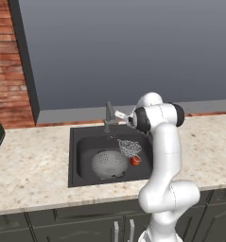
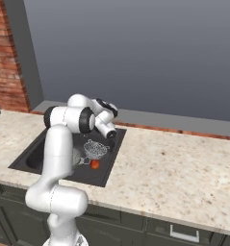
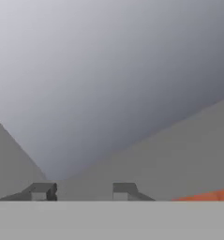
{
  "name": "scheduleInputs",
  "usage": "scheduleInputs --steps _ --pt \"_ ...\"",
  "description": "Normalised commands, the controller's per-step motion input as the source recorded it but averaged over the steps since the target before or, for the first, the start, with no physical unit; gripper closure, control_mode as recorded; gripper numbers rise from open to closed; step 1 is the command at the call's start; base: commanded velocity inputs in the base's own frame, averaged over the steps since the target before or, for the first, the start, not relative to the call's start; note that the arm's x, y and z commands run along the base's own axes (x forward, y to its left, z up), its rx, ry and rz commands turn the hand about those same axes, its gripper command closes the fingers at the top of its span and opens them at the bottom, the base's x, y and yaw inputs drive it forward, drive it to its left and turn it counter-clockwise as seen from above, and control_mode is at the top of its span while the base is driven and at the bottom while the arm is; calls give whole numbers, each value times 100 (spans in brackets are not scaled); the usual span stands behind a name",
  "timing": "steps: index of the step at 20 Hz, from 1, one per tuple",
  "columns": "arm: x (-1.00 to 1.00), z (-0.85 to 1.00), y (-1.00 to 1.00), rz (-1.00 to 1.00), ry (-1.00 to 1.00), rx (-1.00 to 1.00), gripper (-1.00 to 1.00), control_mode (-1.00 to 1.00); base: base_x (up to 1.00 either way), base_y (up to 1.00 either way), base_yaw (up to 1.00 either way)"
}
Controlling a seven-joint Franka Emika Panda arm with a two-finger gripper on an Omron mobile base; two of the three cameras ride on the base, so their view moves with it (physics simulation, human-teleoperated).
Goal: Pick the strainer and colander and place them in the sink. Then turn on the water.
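1. Left base view: the colander [image 1: 108, 164] lies upturned, foot up, in the sink [image 1: 81, 142], toward its left and front; the strainer [image 1: 129, 148] sits just to its right, mesh bowl opening upward, with a small red thing [image 1: 135, 160] touching its front; both look placed, so the water is what remains. The gripper [image 1: 118, 114] reaches toward the faucet [image 1: 108, 118] at the rear edge; it could glance off the lever, or push the wrong way, if it comes in off-line.
2. Right base view: the strainer [image 2: 95, 149] appears below the wrist; its thin handle is too faint to say which way it points; the arm hides most of the colander. A low swing could knock the strainer.
3. Hand view: the fingertips [image 3: 40, 191] stand apart with nothing between them, pointing at grey wall; a strip of orange brick [image 3: 207, 194] shows low right; the faucet is not ahead, so aim looks uncertain.
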Motion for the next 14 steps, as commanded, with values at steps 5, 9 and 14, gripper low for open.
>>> scheduleInputs --steps 5,9,14 --pt "15 -80 -100 -11 29 5 100 -100 0 0 0" --pt "-55 -100 -100 -4 26 0 100 -100 0 0 0" --pt "-57 -22 -99 -1 15 6 100 -100 0 0 0"
